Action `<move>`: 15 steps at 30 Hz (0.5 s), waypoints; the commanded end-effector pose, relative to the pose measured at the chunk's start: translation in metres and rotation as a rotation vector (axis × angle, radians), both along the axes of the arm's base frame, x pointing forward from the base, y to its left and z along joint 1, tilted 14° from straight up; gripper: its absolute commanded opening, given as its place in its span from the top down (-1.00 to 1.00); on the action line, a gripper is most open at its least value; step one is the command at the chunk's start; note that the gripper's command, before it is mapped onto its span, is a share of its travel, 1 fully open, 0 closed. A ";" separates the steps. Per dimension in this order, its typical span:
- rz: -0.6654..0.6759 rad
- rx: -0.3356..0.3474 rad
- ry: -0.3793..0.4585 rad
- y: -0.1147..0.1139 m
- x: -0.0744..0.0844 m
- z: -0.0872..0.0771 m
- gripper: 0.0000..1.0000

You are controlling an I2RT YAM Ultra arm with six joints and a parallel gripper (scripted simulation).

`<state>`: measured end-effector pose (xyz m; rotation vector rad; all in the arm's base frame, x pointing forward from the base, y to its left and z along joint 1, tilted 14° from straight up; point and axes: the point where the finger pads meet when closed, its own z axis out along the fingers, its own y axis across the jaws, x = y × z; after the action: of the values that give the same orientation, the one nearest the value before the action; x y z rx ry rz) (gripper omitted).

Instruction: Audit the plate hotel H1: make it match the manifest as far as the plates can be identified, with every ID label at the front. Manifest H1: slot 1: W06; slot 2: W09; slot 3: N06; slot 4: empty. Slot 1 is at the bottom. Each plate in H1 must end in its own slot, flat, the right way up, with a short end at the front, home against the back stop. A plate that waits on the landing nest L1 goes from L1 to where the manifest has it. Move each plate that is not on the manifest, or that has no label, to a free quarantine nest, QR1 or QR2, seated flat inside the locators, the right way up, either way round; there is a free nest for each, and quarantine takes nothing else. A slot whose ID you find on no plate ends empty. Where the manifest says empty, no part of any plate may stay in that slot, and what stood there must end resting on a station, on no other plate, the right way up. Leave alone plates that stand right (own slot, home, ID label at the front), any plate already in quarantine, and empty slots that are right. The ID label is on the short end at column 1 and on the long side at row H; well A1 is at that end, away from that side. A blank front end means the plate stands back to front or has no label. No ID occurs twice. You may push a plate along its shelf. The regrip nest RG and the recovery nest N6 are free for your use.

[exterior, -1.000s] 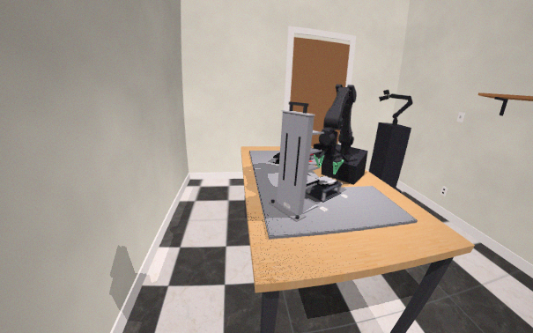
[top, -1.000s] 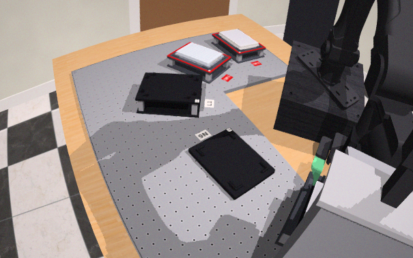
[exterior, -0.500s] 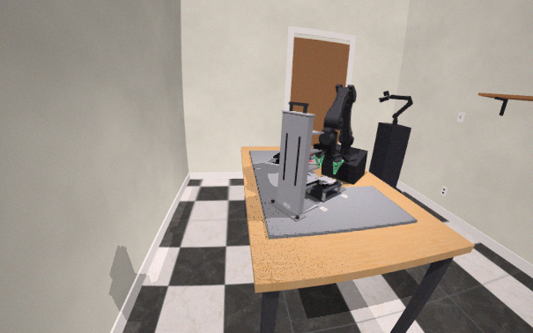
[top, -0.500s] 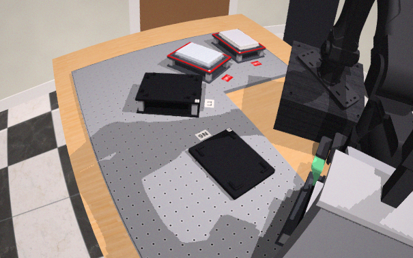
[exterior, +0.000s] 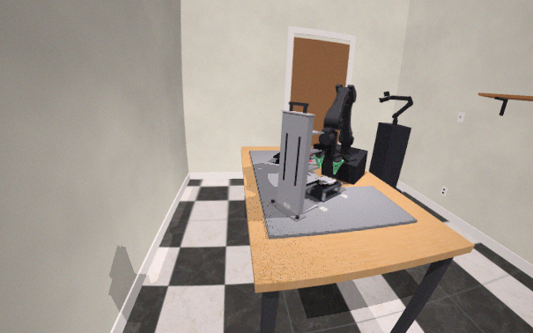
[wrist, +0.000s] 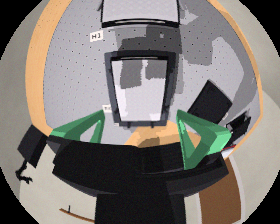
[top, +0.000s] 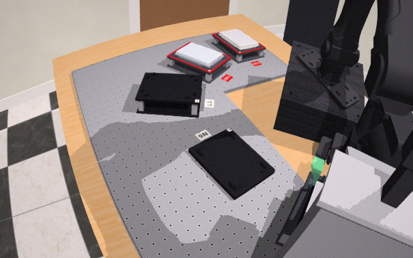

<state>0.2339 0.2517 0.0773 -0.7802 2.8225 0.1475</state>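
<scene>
My gripper (top: 321, 170) (exterior: 329, 165) (wrist: 140, 113) is open and empty, its green fingers spread wide. It hangs at the front of the plate hotel H1 (top: 352, 235) (exterior: 293, 163), on the side towards the arm's base, at about mid height of the tall back panel. In the wrist view I look straight down on a separate low stand in front of the hotel, with a dark frame around a pale top surface (wrist: 140, 96); I cannot tell whether that is a plate or a shelf. No ID label is readable. In the top view a pale flat surface (top: 352, 181) lies beside the finger.
Two red-rimmed quarantine nests at the far end each hold a white plate (top: 198, 54) (top: 239, 38). The black landing nest L1 (top: 169, 87) carries no plate. The flat black nest N6 (top: 231, 164) (wrist: 213, 103) is bare. The arm's black base block (top: 318, 99) stands close behind the gripper.
</scene>
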 end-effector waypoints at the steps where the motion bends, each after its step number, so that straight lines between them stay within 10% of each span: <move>1: 0.001 0.037 -0.029 0.008 0.009 0.009 -1.00; 15: -0.001 -0.001 0.006 0.001 0.004 -0.023 -1.00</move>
<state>0.2349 0.2521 0.0603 -0.7835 2.8347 0.1367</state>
